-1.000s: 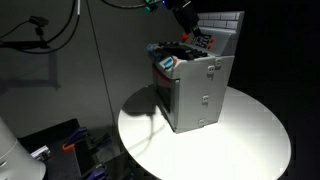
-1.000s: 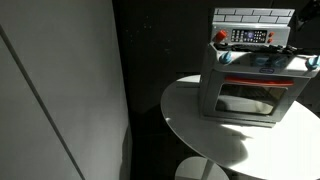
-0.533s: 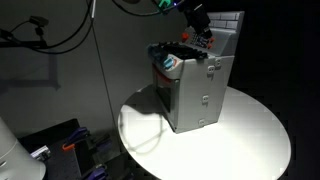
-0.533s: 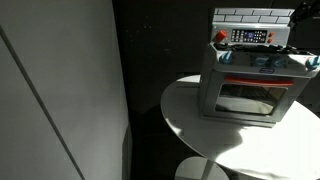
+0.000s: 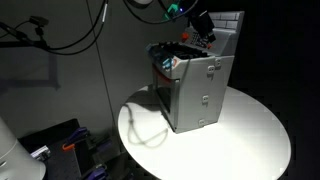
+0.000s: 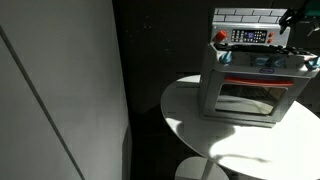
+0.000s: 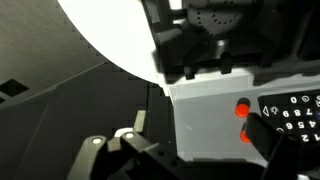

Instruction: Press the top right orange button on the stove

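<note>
The small grey toy stove [image 5: 195, 90] stands on a round white table [image 5: 250, 135]; it also shows in an exterior view [image 6: 250, 85]. Its dark top strip [image 6: 250, 37] carries an orange-red button [image 6: 221, 36] at one end. My gripper [image 5: 203, 24] hovers just above the stove's top by the tile-pattern back panel [image 5: 228, 22], and it shows at the strip's far end in an exterior view [image 6: 296, 18]. In the wrist view my gripper [image 7: 200, 138] is open and empty. One orange button [image 7: 241, 109] lies beside one finger, and a second orange button [image 7: 246, 137] is partly hidden by that finger.
Black burner grates sit on the stove's cooktop. A grey wall [image 5: 60, 60] with cables hangs behind, and a dark partition [image 6: 150, 80] stands beside the table. The table's rim [image 6: 185, 125] is close to the stove's front door [image 6: 248, 100].
My gripper has moved across the stove's top toward the back panel and come further down into view at the strip's end. The stove has not moved.
</note>
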Motion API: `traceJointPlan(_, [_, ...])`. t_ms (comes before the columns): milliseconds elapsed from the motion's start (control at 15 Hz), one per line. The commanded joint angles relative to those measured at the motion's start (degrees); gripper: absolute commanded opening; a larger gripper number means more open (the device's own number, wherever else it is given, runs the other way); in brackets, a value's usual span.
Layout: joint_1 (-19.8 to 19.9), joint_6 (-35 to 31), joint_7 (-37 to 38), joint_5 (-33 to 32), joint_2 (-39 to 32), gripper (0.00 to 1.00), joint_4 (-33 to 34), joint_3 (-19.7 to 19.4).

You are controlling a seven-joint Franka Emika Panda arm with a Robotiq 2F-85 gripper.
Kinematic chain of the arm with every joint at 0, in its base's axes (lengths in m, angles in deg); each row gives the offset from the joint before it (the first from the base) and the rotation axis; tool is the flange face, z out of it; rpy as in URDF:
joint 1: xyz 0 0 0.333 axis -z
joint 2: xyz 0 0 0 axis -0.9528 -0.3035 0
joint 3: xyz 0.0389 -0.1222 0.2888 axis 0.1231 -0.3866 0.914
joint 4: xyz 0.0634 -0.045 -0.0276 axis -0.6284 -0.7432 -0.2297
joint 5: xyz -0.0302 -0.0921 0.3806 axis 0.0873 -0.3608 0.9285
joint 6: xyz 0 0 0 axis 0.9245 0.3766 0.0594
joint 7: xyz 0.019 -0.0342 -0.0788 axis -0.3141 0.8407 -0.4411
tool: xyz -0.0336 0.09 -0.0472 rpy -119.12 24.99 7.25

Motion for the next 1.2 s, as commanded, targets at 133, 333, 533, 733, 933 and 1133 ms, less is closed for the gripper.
traceJointPlan(133, [-2.8, 0.79, 1.67, -0.39, -3.91, 1.0, 5.5, -2.57])
traceJointPlan(333, [-3.61, 0.89, 1.76, -0.14, -5.31, 1.0, 7.24, -3.5])
traceJointPlan(533, [-4.33, 1.08, 1.76, 0.07, -6.42, 1.0, 8.63, -4.19])
traceJointPlan(733, [-4.91, 1.41, 1.66, 0.42, -7.28, 1.0, 9.5, -4.65])
traceJointPlan(933, [-5.39, 1.55, 1.56, 0.62, -7.98, 1.0, 10.05, -5.09])
traceJointPlan(1133, [-5.65, 1.68, 1.34, 0.98, -8.61, 1.0, 10.68, -5.37])
